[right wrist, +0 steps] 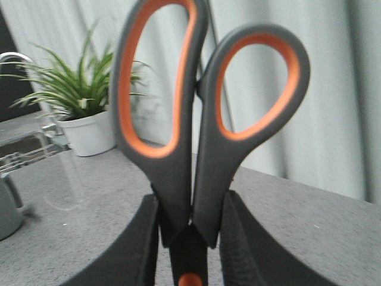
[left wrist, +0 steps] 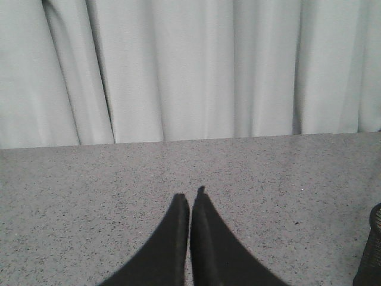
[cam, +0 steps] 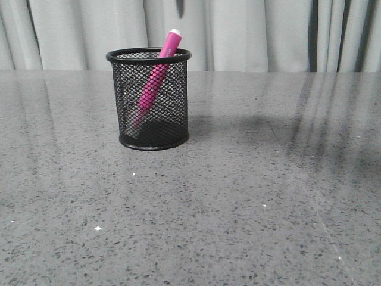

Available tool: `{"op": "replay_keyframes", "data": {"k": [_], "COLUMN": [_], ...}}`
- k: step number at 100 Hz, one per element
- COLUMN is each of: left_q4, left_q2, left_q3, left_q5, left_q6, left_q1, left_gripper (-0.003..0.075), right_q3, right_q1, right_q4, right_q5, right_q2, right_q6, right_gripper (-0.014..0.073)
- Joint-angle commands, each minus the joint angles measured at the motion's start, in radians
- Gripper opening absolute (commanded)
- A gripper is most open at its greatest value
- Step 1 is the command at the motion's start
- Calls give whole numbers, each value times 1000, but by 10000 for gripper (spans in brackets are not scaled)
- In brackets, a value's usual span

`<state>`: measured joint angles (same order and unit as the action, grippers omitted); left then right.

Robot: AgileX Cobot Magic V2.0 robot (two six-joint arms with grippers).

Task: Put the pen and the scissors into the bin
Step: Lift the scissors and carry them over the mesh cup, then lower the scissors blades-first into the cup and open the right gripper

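Observation:
The black wire-mesh bin (cam: 152,101) stands upright on the grey table, left of centre in the front view. The magenta pen (cam: 156,77) leans inside it, its pale end above the rim. A sliver of the bin (left wrist: 372,250) shows in the left wrist view. My right gripper (right wrist: 189,205) is shut on the scissors (right wrist: 205,125), holding them near the orange pivot with the orange-lined handle loops pointing away from the fingers. My left gripper (left wrist: 190,199) is shut and empty above the table. Neither gripper shows in the front view.
Pale curtains hang behind the table's far edge. In the right wrist view a potted plant (right wrist: 77,101) in a white pot and a sink with a tap (right wrist: 18,143) stand off to one side. A dark shadow lies on the table at the right (cam: 333,131).

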<state>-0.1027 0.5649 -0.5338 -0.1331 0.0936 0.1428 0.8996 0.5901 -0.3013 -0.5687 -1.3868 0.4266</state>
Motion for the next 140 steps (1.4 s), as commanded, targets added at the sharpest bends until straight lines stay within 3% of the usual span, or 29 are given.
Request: {"op": "replay_keyframes", "data": {"k": [1,71,140], "left_q4": [-2,-2,-2], "left_q2": [0,0,0], "left_q3": [-28,-28,-28], "left_q5": [83,83,83], "left_q6": [-7,-7,-7], "left_q1": [-4,-4,-4], "left_gripper": [-21,-21,-21], "right_q3": [27,14,-65], "right_q1": [2,-2,-23], "right_q4": [-28,-53,-66], "right_q5": [-157,-259,-271], "right_q2": [-7,-168,-190], "right_q6": [-12,-30,-66], "right_gripper": [-76,-76,-76]}}
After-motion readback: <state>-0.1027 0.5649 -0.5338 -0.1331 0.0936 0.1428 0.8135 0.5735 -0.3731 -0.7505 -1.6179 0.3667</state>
